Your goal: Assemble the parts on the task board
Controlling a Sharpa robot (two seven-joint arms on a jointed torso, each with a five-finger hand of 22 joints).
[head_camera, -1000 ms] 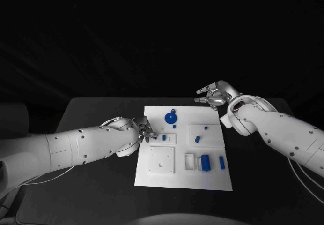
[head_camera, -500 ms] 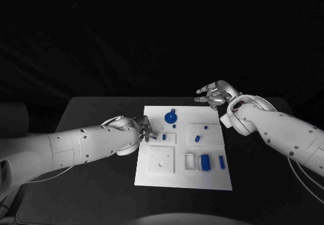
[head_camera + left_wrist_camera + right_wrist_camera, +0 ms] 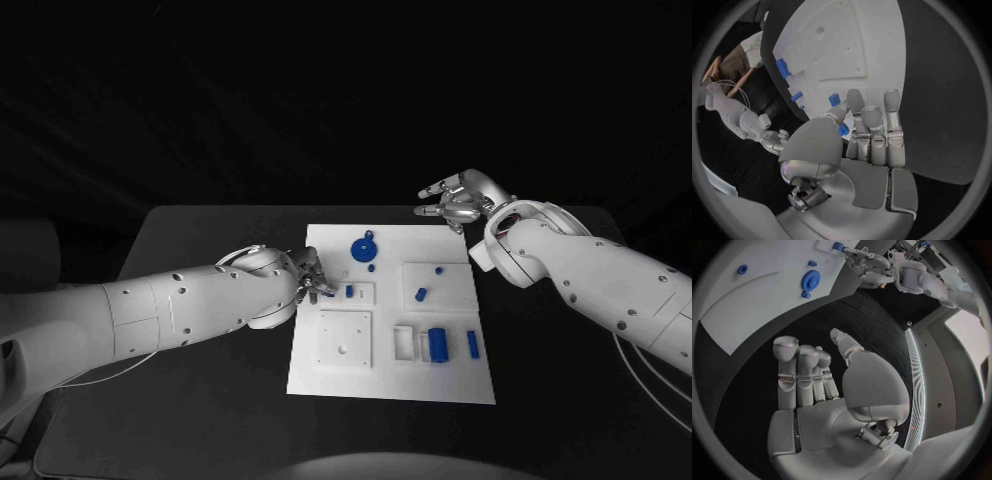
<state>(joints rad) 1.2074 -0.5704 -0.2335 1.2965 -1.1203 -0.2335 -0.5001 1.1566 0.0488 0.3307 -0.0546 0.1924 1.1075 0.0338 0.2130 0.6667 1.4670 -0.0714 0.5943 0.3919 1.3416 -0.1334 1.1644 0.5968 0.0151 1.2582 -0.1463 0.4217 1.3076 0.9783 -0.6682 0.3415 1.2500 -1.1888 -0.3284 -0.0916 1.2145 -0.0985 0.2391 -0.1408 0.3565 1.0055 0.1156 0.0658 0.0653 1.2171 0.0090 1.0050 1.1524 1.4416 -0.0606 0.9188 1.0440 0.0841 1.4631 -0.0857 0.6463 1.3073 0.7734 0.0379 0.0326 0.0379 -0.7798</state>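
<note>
We record the flat white rectangular task board (image 3: pixel 392 315) lying in the middle of the black table (image 3: pixel 216 240), its long side running away from the robot. The left hand (image 3: pixel 306 278) sits at the board's left edge, beside a small raised white block; in the left wrist view its fingertips (image 3: pixel 856 100) are drawn together around a small blue rectangular part (image 3: pixel 842 129), which it appears to pinch between thumb and finger just over the board's edge. A second small blue peg (image 3: pixel 349 291) stands in that block, just beside the left hand. The right hand (image 3: pixel 459 200) hovers over bare table beyond the board's far right corner, well apart from every part; the right wrist view shows its fingers (image 3: pixel 795 370) partly extended and apart, holding nothing. Nearest to it is the round blue toothed gear (image 3: pixel 365 249) on the board's far end. Toward the near end, 2 long blue blocks (image 3: pixel 438 345) lie side by side, well apart from both hands.
</note>
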